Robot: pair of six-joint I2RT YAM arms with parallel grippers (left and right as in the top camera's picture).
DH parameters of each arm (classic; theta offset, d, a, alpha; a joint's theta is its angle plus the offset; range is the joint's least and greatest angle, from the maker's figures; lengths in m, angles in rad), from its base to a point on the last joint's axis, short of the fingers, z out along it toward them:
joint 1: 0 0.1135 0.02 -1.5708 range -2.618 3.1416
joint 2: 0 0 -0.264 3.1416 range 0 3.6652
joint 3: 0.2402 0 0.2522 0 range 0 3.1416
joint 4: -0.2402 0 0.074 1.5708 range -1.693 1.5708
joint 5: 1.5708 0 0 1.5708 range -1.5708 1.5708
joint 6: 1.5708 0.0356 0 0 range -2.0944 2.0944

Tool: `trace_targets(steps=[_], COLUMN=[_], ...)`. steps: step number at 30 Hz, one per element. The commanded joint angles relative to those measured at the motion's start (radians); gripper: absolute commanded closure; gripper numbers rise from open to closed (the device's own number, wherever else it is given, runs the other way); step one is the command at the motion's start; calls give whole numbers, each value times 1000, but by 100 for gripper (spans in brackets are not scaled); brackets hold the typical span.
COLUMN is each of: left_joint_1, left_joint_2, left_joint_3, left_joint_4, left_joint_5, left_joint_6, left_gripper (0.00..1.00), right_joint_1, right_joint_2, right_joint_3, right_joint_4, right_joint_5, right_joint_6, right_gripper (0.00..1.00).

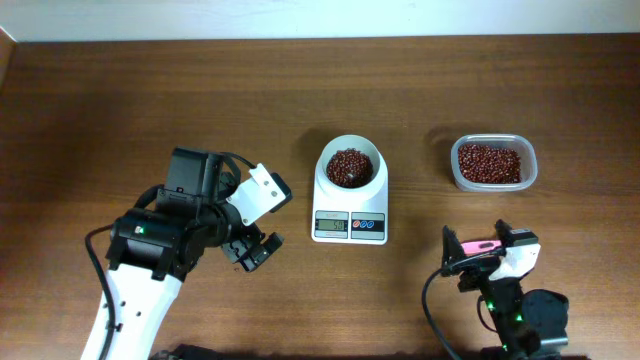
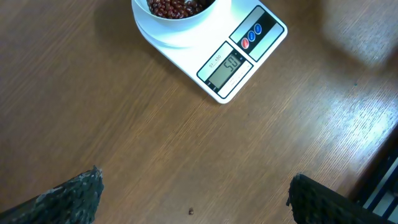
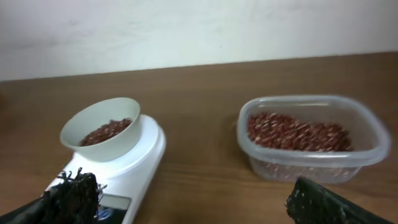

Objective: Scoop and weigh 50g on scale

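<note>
Small white rectangular digital scale (image 1: 349, 226) sits centre, round white bowl (image 1: 329, 160) of red beans (image 1: 350, 167) on top; clear rectangular plastic tub (image 1: 493, 187) well apart, right.

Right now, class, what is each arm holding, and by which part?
Nothing is held: both arms' jaws stand open and empty, away from the scale and the tub of beans.
</note>
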Motion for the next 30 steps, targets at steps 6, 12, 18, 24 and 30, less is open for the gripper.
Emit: trace_targets(steps=[6, 12, 18, 24, 30], left_joint_1=[3, 3, 3, 3, 3], left_joint_2=[-8, -8, -8, -8, -8], left_joint_3=[10, 10, 10, 10, 10], left_joint_4=[2, 2, 2, 2, 2], left_joint_5=[3, 3, 3, 3, 3], left_joint_6=[15, 15, 15, 15, 15], left_gripper=[1, 1, 1, 1, 1], right_joint_1=[-81, -85, -85, -85, -85], right_joint_2=[-10, -10, -10, -10, -9], right_joint_3=[-46, -47, -47, -47, -47], right_joint_4=[40, 38, 36, 35, 40], right_joint_5=[65, 65, 61, 65, 46], right_joint_6=[-119, -144, -126, -144, -125], right_gripper=[1, 1, 1, 1, 1])
